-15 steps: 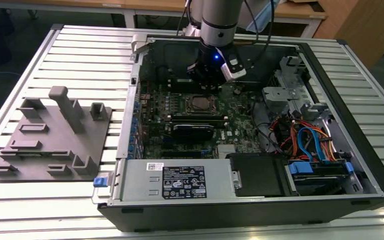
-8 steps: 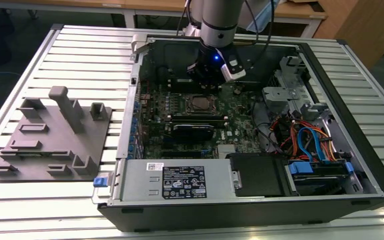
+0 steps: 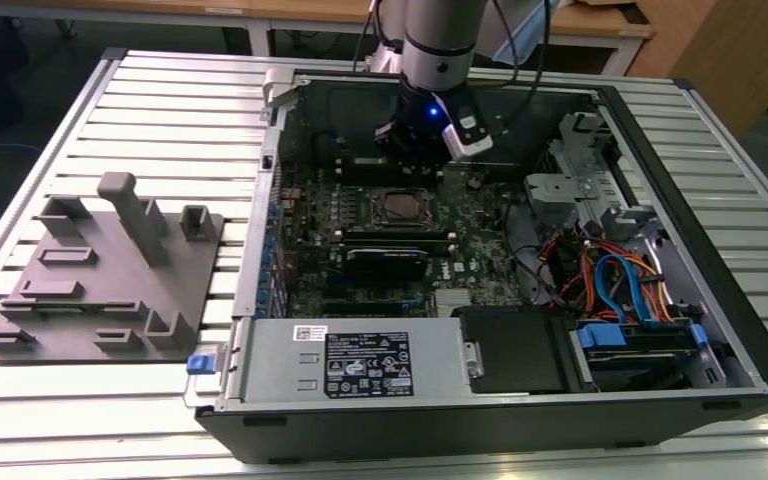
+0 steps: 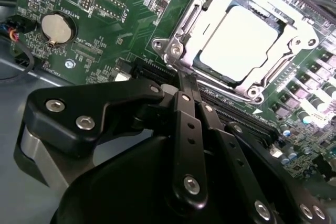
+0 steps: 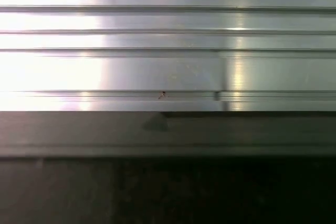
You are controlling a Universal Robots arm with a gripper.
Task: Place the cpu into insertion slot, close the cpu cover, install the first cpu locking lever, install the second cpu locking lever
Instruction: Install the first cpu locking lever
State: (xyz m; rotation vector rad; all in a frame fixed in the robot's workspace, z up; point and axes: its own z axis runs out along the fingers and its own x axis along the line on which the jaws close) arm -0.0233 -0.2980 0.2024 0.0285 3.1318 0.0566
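My claw (image 4: 185, 85) is clenched on nothing, its tips pressed together at the near edge of the socket. The cpu (image 4: 239, 38) already sits in its slot just beyond them, with the cpu cover (image 4: 181, 38) down around it. Some writing on the motherboard (image 4: 105, 19) is readable.

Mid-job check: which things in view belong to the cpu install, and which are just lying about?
Job:
cpu, seated in its socket
cpu cover, closed over it
gripper, just beside the socket

Lying about:
coin battery
grey fixture tray
blue cables
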